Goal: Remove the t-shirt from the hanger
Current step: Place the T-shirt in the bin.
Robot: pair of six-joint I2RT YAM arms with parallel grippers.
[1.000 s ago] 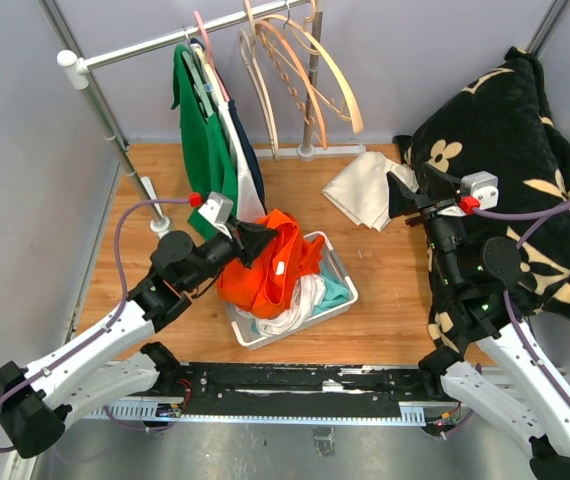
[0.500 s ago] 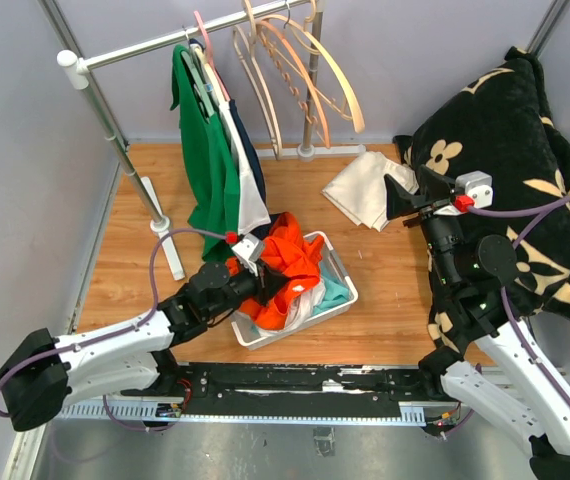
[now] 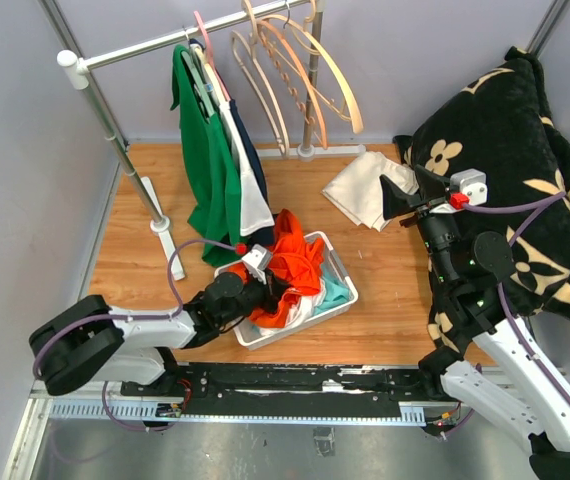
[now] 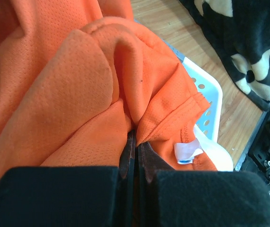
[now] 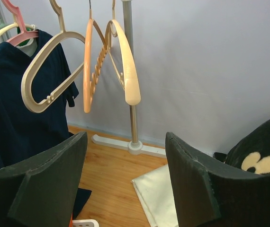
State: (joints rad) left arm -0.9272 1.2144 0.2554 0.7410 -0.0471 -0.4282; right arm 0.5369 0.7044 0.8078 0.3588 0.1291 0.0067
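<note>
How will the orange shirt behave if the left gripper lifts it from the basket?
Probably floppy: the orange shirt bunches into soft folds where the left gripper pinches it. It likely weighs little, being thin mesh fabric. It may drape and drag on the basket rim rather than lift clear.

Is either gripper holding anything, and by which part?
The left gripper is shut on the orange t-shirt, pinching a fold beside its white label. The right gripper is open, holding nothing.

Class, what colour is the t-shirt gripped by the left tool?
The t-shirt is orange, shown best in the left wrist view.
</note>
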